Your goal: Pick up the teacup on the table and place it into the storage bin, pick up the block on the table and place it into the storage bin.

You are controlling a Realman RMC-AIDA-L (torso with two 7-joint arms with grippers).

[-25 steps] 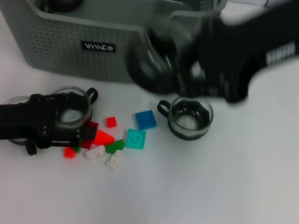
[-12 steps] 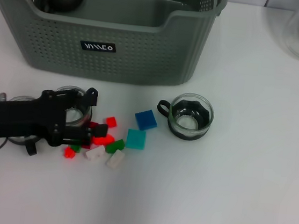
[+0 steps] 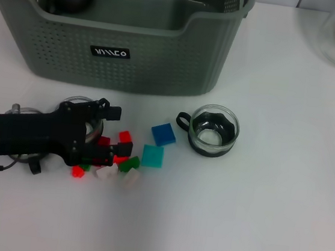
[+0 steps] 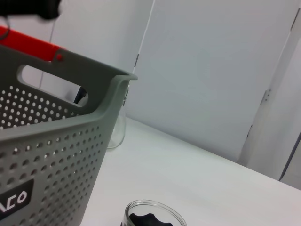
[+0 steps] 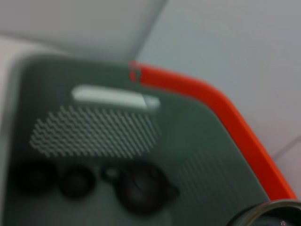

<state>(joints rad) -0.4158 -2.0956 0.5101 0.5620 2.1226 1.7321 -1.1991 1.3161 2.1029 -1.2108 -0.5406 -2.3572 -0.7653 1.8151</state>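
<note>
Left gripper (image 3: 113, 132) raised above worktop (image 3: 253, 220), jaws parted over the block (image 3: 119, 158) pile, apparently gripping nothing; teacup (image 3: 213, 131) well apart.

You have a grey-green storage bin (image 3: 122, 47), its walls dotted with small holes, carrying a black label (image 3: 110, 52) with white lettering. The tabletop (image 3: 253, 220) is white. The teacup (image 3: 213, 131) is clear glass with a dark inside. Blocks: one blue (image 3: 163, 133), one teal (image 3: 152, 156), red, green and white ones. Your left gripper (image 3: 111, 131) is black.
</note>
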